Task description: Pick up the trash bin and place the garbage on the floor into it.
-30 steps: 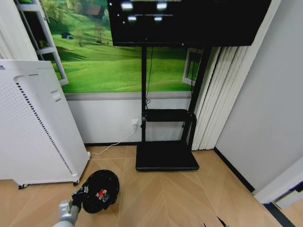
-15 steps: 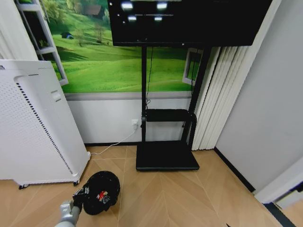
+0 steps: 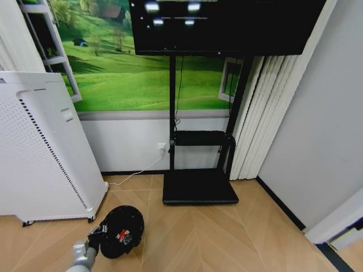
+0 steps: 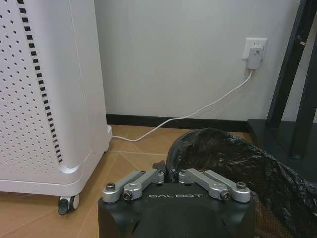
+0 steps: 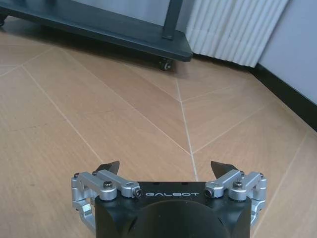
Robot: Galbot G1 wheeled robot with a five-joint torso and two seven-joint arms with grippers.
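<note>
The trash bin (image 3: 129, 218) is a small black round basket lined with a black bag, low at the left of the head view beside the white appliance. Small red-and-white garbage (image 3: 121, 233) lies inside it. My left gripper (image 3: 96, 233) is shut on the bin's near rim. The left wrist view shows that gripper (image 4: 171, 173) pinching the rim, with the crinkled black bag (image 4: 233, 158) just beyond. My right gripper (image 5: 166, 168) is open above bare wooden floor, with nothing between its fingers.
A tall white perforated appliance (image 3: 39, 153) on casters stands close to the bin's left. A black TV stand base (image 3: 199, 190) on wheels lies straight ahead, with a white cable (image 4: 198, 109) running to a wall socket. White curtains and a grey wall close the right side.
The bin and my left gripper have shifted very slightly. The right gripper's tip, seen at the head view's bottom edge before, has dropped out of that view.
</note>
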